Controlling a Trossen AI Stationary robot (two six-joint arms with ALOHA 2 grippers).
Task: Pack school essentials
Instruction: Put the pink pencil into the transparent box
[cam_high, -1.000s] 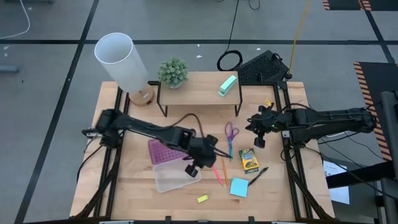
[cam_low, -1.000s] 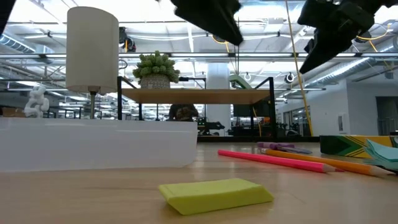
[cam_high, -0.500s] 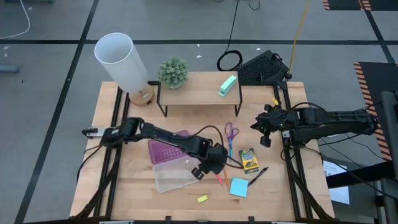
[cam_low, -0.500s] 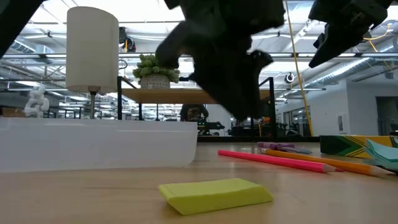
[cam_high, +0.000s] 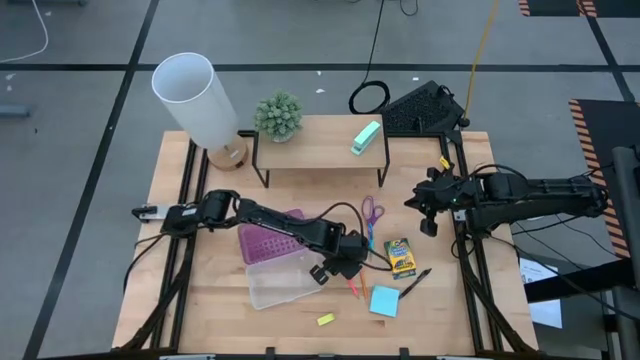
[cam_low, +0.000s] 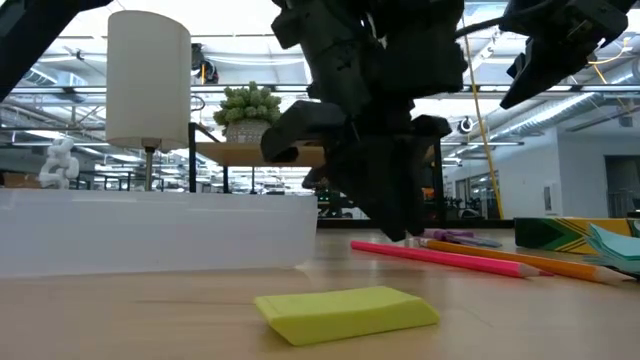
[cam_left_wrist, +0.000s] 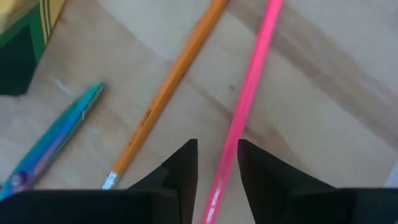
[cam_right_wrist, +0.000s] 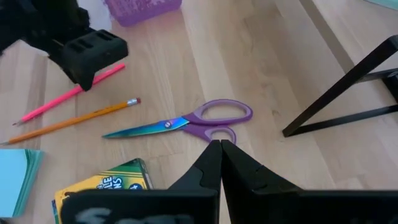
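The left gripper reaches low over the table's middle, its fingers parted narrowly with the pink pencil running between them, tips straddling it; whether they touch it cannot be told. The orange pencil lies just beside, angled away. The left wrist view alone shows that straddle. The low view shows the gripper down at the pink pencil's end, with a yellow eraser in front. From above, the scissors, crayon box and blue sticky-note pad sit to the right. The right gripper hangs raised near the table's right edge, fingers pressed together on nothing.
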